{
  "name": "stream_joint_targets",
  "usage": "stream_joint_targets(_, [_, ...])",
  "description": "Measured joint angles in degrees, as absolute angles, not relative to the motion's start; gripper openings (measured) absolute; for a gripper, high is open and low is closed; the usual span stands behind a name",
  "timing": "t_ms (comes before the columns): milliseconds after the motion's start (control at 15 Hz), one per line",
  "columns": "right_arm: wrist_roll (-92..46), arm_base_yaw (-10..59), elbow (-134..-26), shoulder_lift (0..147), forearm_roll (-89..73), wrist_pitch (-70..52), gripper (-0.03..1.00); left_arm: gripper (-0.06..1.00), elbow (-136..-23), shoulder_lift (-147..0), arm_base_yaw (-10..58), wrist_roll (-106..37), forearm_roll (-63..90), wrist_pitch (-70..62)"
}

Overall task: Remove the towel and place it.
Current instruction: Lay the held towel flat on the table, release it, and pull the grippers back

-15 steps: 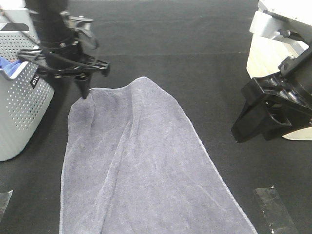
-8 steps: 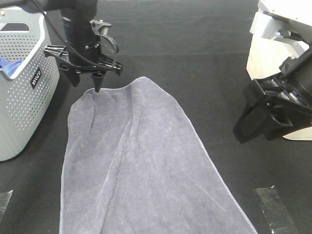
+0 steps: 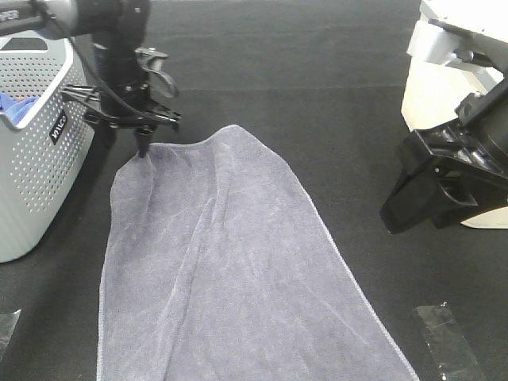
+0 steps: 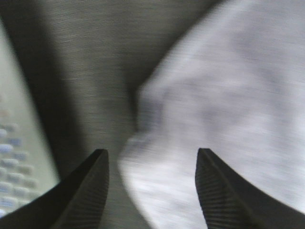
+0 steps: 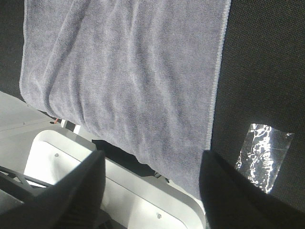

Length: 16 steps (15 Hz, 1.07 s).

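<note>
The slate-grey towel (image 3: 230, 262) lies spread flat on the black table, running from the middle to the near edge. My left gripper (image 3: 125, 144) is open at the towel's far left corner, one fingertip (image 3: 143, 152) touching the cloth's edge. In the left wrist view the blurred towel (image 4: 228, 95) corner sits between the open gripper's (image 4: 152, 191) two dark fingers. My right gripper (image 3: 405, 208) hovers open and empty off the towel's right side. In its wrist view, my right gripper (image 5: 152, 191) frames the towel's (image 5: 124, 71) near end hanging over the table edge.
A pale perforated laundry basket (image 3: 40, 159) stands at the left, holding a bright blue cloth (image 3: 9, 107). Shiny tape strips (image 3: 444, 341) lie on the table near the right front. A cream-coloured bin stands at the far right.
My left gripper swung right above the towel's far edge, then came back left and lower onto the far left corner. The towel and right arm have not moved.
</note>
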State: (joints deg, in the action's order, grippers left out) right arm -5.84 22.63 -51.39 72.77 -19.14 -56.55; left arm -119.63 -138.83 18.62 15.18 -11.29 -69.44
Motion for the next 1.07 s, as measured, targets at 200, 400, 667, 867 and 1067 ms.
stream_joint_targets(200, [-5.8,22.6,-51.4,72.8,-19.0,-56.6,0.56,0.53,-119.6,-140.5,18.4,14.0,-11.1,-69.6])
stream_joint_targets(400, [-5.8,22.6,-51.4,72.8,-19.0,-56.6,0.56,0.53,-119.6,-142.2,18.4,13.2,-11.1,-69.6])
stream_joint_targets(667, [-5.8,22.6,-51.4,72.8,-19.0,-56.6,0.56,0.37,-119.6,-142.4,18.4,12.2,-12.0,-69.6])
stream_joint_targets(867, [-5.8,22.6,-51.4,72.8,-19.0,-56.6,0.56,0.07,-119.6,-142.4,18.4,9.4,-12.0,-69.6])
stream_joint_targets(1067, [-5.8,22.6,-51.4,72.8,-19.0,-56.6,0.56,0.0,-119.6,-142.3,18.6,7.8,-10.0,-69.6])
